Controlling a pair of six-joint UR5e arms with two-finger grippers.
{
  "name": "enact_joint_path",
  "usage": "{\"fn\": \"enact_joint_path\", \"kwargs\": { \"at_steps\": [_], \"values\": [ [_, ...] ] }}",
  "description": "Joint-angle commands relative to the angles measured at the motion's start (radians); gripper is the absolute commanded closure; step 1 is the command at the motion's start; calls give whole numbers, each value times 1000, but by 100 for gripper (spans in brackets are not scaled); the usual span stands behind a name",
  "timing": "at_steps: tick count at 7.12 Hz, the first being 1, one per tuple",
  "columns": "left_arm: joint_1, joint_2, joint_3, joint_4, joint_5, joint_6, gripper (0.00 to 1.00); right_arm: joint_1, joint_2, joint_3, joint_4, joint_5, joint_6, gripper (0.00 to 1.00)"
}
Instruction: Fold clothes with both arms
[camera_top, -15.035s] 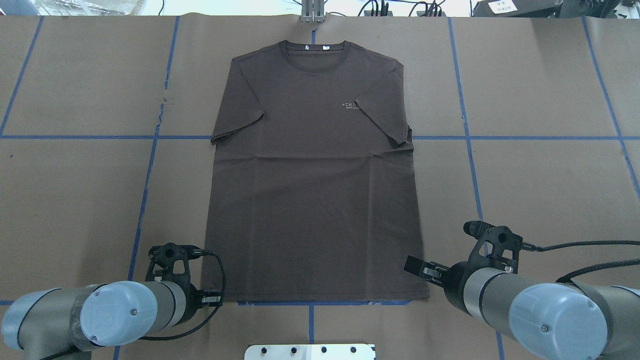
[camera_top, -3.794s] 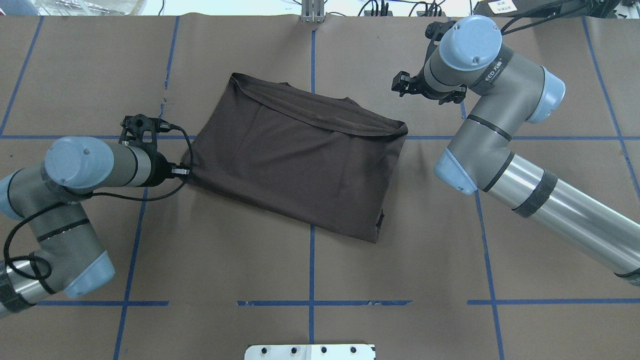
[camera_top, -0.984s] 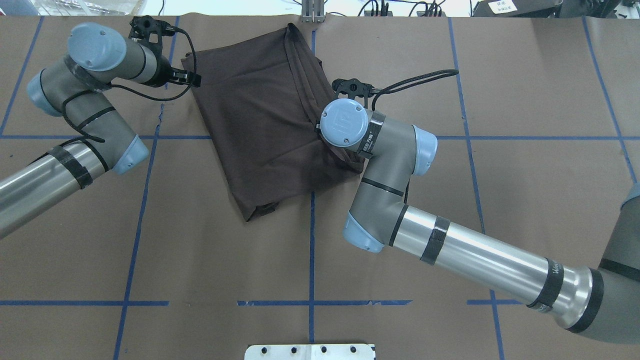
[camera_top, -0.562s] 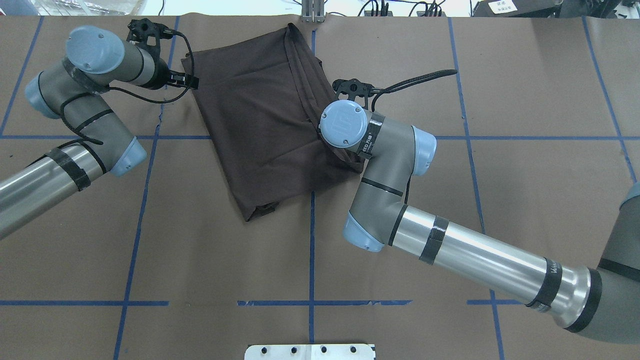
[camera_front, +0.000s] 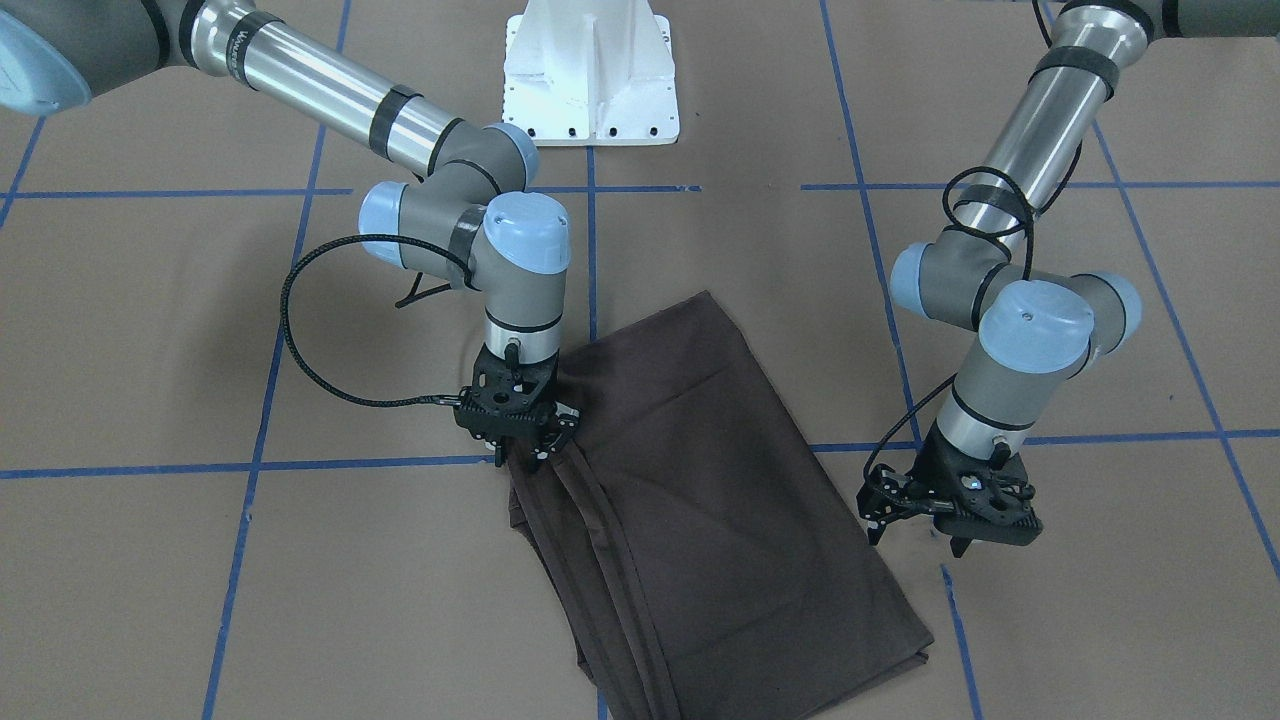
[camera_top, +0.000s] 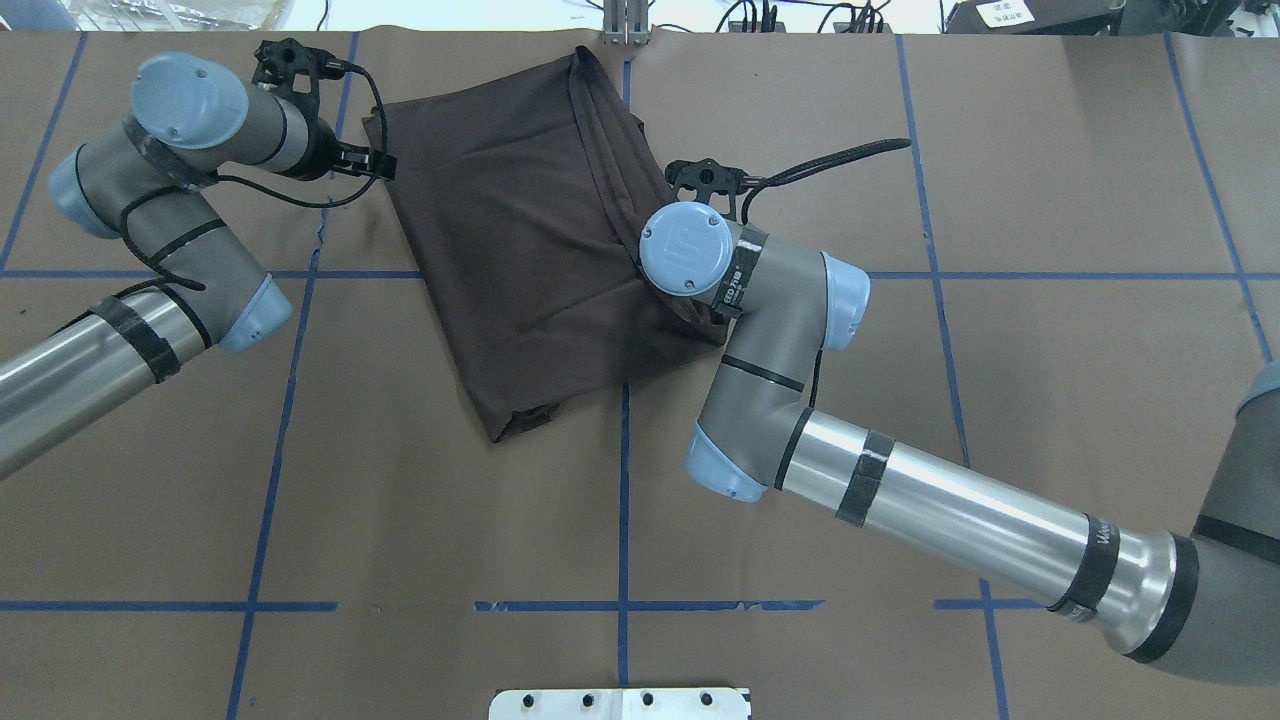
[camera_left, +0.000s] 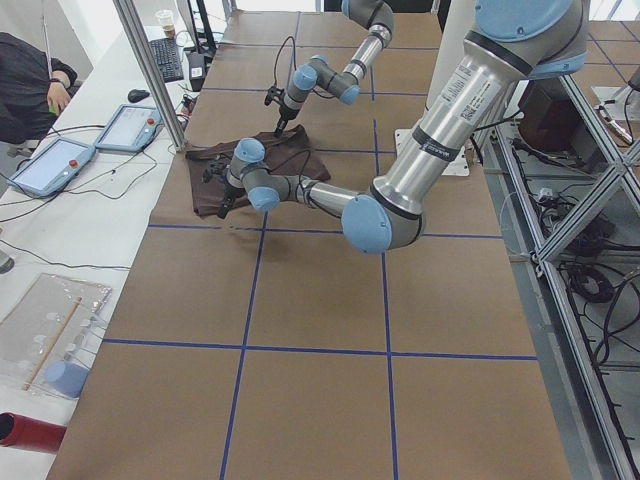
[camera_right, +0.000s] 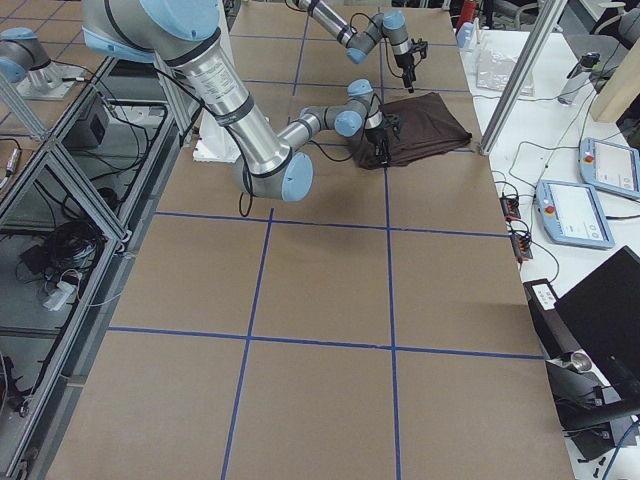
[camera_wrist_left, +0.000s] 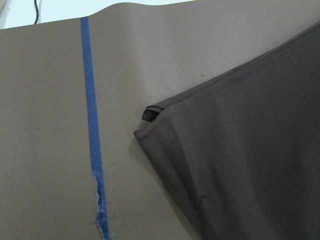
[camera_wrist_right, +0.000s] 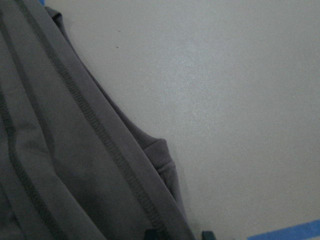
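Your T-shirt (camera_top: 530, 230) lies folded at the table's twelve o'clock. Your right gripper (camera_front: 523, 455) is closing on its hem edge, likely to drag it. Your left gripper (camera_front: 950, 525), fingers apart, waits just beside the shirt's corner, holding nothing.

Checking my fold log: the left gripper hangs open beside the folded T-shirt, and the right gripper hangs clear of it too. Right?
Not quite. The left gripper does hang open beside the folded T-shirt, but the right gripper sits down on the shirt's hemmed edge, as the front-facing view shows.
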Motion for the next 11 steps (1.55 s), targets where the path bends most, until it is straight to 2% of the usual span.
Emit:
{"fn": "enact_joint_path", "kwargs": {
  "at_steps": [1, 2, 6, 8, 9, 11],
  "values": [
    [0, -1, 0, 0, 0, 0, 0, 2, 5, 0, 1, -2, 11, 93],
    [0, 0, 0, 0, 0, 0, 0, 2, 5, -2, 1, -2, 25, 100],
    [0, -3, -5, -3, 0, -2, 0, 2, 26, 4, 1, -2, 89, 100],
    [0, -1, -14, -2, 0, -2, 0, -6, -12, 53, 4, -2, 97, 100],
    [0, -3, -14, -2, 0, -2, 0, -35, -96, 151, 1, -7, 126, 100],
    [0, -3, -14, -2, 0, -3, 0, -139, -287, 396, -12, -86, 149, 100]
  ]
}}
